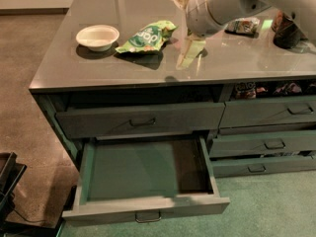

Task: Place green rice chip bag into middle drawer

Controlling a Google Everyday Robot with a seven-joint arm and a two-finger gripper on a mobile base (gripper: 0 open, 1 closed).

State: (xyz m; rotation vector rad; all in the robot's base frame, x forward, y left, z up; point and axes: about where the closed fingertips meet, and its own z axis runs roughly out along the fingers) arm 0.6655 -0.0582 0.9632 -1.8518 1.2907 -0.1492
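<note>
The green rice chip bag lies flat on the grey countertop, just right of a white bowl. My gripper hangs tilted, pointing left and down, over the countertop, a short way right of the bag and apart from it, holding nothing that I can see. The middle drawer is pulled wide open below the counter's front edge. Its green inside holds nothing.
The matching wide drawer above is shut. Narrower drawers fill the right column. A small packet and a dark container sit at the back right of the countertop. A black object stands on the floor at the lower left.
</note>
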